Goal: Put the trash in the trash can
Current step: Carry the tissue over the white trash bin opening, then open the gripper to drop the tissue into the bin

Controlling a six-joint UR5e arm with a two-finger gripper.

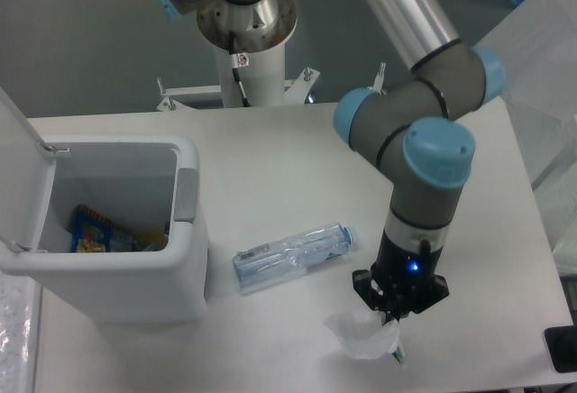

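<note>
We see the claw (pixel 394 324) pointing down at the table (pixel 270 159), its tips touching the crumpled wrapper (pixel 365 337) just below-left, grip uncertain, while the bottle (pixel 290 256) lies to its left, long axis toward the trash can (pixel 185 258) farther left.

No words or numbers could be read; print on the bottle (pixel 290 256) label and snack packet (pixel 90 233) was too blurred.

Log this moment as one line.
gripper: at wrapper, grip unclear | bottle: on table | bin: open
</note>
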